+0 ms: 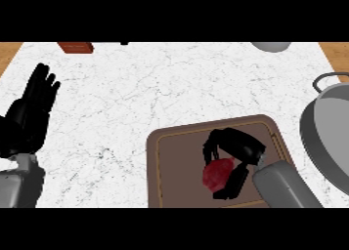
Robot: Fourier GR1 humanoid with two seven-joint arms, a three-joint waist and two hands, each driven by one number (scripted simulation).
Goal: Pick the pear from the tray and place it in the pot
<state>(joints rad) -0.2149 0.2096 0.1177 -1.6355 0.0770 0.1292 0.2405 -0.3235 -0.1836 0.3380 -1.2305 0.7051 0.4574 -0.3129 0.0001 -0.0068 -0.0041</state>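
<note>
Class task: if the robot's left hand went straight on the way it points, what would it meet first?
Probably nothing: the left hand points over the counter toward its far edge, perhaps narrowly missing the reddish-brown block.

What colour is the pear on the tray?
The rounded pear is dark red, seen best in the head view.
</note>
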